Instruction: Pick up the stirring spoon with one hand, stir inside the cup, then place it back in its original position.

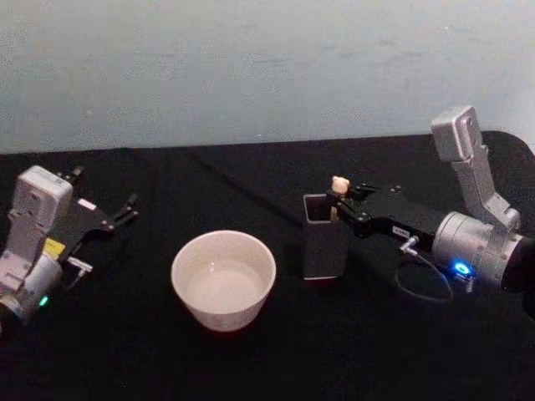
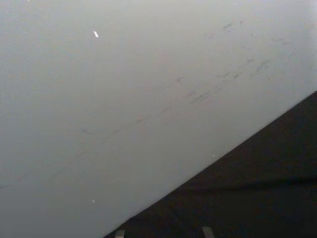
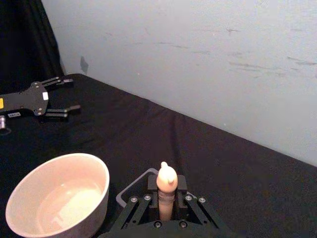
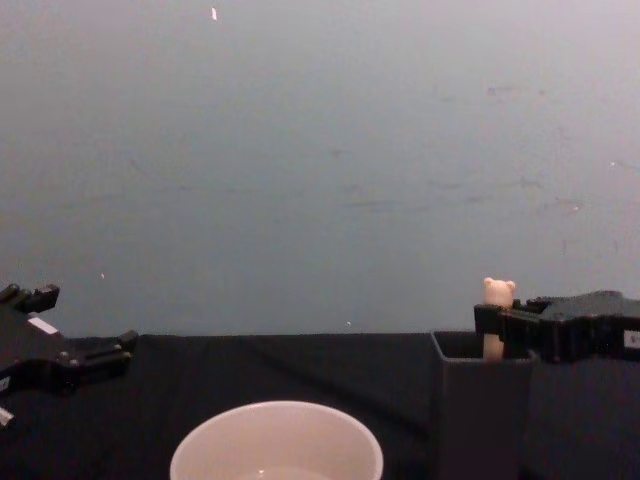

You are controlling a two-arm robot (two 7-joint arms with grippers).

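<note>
Right hand (image 1: 341, 206) around one stirring spoon (image 1: 338, 189)

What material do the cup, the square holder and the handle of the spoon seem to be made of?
The cup looks like glazed ceramic, or possibly smooth plastic: cream-white, thin rim, soft sheen inside. The holder seems to be matte dark grey plastic, with flat walls and no shine. The stirring spoon handle, between the right gripper fingers, looks like beige painted wood or resin; I cannot tell which.

From the head we look down on the desk (image 1: 251, 368) — the chest sits lower, level; both share the cup (image 1: 223, 280).
</note>
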